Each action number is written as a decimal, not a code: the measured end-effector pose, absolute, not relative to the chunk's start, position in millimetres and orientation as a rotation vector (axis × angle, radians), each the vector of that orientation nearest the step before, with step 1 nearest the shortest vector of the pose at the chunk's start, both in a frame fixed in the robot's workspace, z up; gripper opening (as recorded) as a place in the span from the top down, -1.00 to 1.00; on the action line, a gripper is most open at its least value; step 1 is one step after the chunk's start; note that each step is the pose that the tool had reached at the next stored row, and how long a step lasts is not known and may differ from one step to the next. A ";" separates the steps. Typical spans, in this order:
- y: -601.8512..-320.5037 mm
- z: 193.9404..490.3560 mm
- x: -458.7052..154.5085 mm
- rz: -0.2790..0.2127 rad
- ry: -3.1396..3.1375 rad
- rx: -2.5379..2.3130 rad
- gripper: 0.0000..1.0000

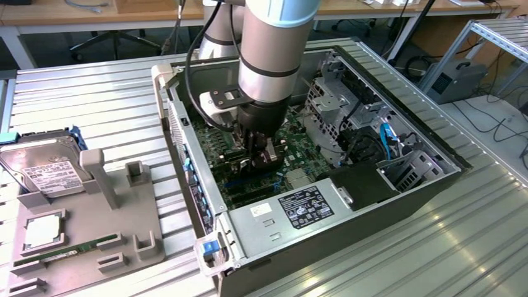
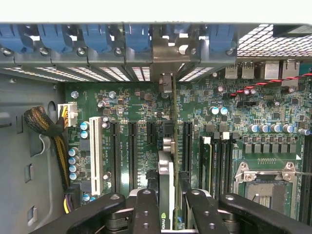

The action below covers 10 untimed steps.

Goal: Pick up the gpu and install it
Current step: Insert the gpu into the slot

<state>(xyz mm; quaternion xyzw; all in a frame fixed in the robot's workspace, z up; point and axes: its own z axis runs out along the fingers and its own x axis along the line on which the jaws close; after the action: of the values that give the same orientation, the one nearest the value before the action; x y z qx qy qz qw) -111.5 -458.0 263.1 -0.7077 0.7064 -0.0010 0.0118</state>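
One open computer case [image 1: 429, 179] lies on its side on the slatted metal bench [image 1: 99, 99], and I have the arm [image 1: 268, 62] reaching straight down into it. The green motherboard [image 2: 131, 105] covers the case floor, with a row of blue slot latches [image 2: 92, 39] along the rear wall. To the exterior view's left sits a grey parts tray [image 1: 107, 247] carrying the silver hard drive [image 1: 46, 167] and a slim RAM stick [image 1: 58, 253] (both well apart from the arm).

In the wrist view I see the gpu [image 2: 166, 195] standing on edge between the black fingers [image 2: 146, 209], its metal bracket [image 2: 170, 58] up against the rear slot openings. The card runs in line with the dark expansion slots [image 2: 132, 151]; I cannot tell whether it is fully seated. The gripper [image 2: 168, 214] is pinching the card from both sides, pads touching its faces.
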 end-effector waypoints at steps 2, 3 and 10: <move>-458.0 263.1 -111.5 -0.001 2.203 -2.204 0.47; -458.0 263.1 -111.5 0.000 2.205 -2.202 0.47; -458.0 263.2 -111.5 0.032 2.207 -2.169 0.47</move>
<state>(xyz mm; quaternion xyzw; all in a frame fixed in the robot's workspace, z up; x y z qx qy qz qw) -111.5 -458.0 263.2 -0.7007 0.7130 0.0105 0.0233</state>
